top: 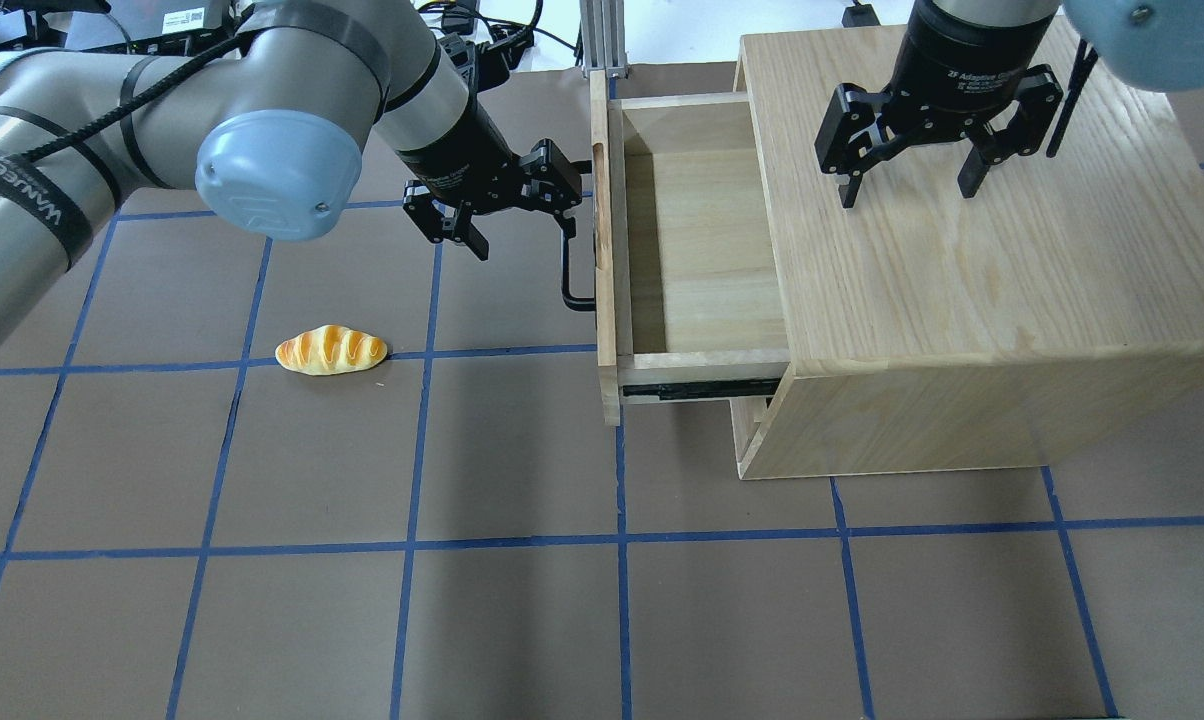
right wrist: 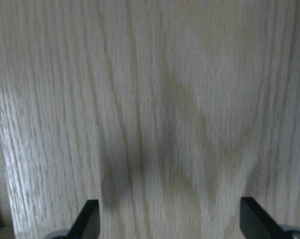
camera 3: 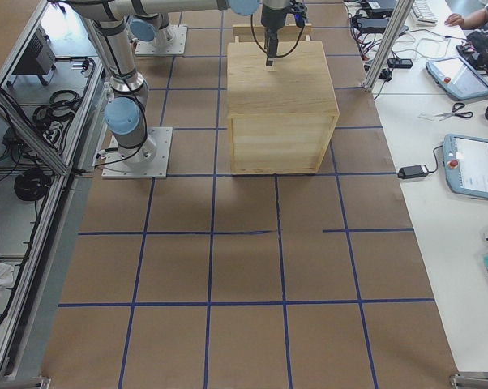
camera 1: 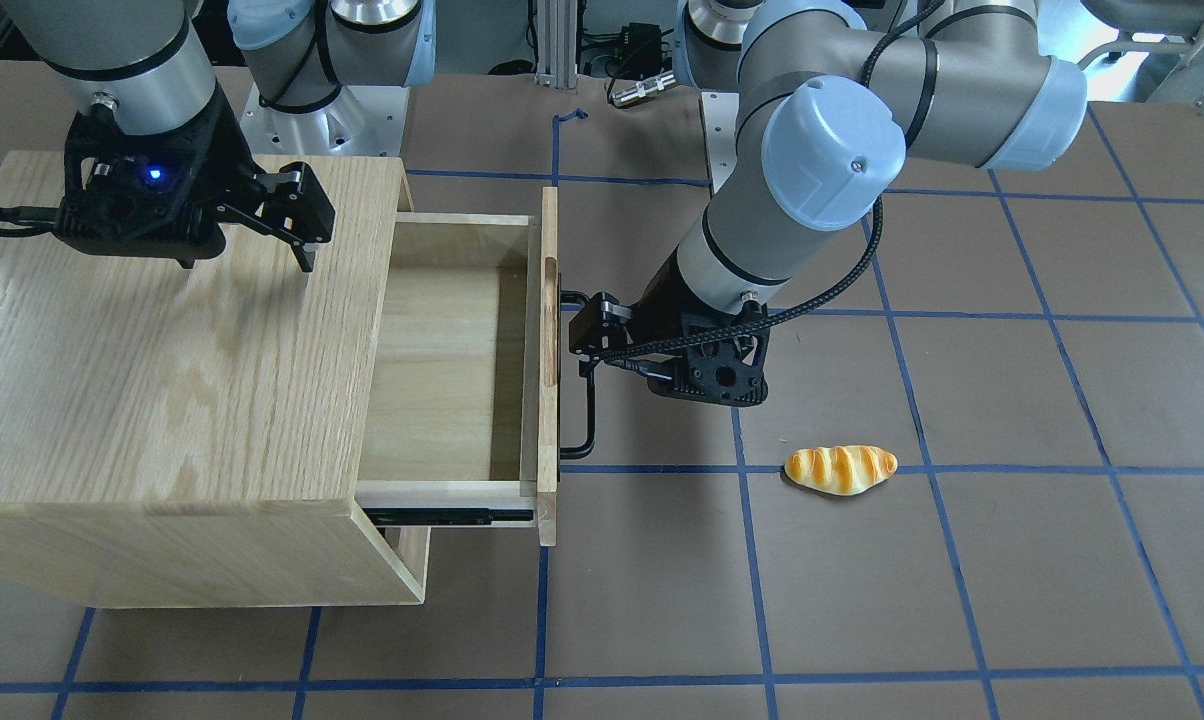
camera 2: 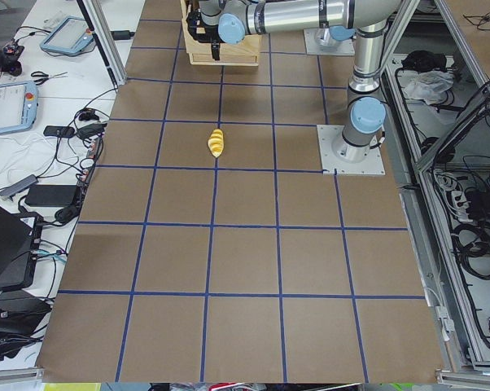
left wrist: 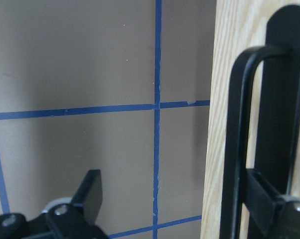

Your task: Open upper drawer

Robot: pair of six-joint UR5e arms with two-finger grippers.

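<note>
The upper drawer [top: 697, 260] is pulled far out of the oak cabinet [top: 962, 270], and its pale inside shows empty [camera 1: 442, 340]. Its black bar handle [top: 568, 270] [camera 1: 589, 420] runs along the front panel [left wrist: 222, 74]. My left gripper [top: 517, 210] [camera 1: 587, 335] is open at the handle's far end. One finger [left wrist: 262, 194] sits between the bar [left wrist: 237, 124] and the panel; the other finger [left wrist: 90, 191] hangs over the table. My right gripper [top: 907, 185] [camera 1: 247, 255] is open and empty just above the cabinet top [right wrist: 155, 99].
A toy bread roll [top: 330, 350] [camera 1: 840, 468] lies on the brown mat left of the drawer, on a blue tape line. The cabinet [camera 3: 280, 89] stands at the table's right. A lower drawer front shows slightly under the open one [top: 752, 420].
</note>
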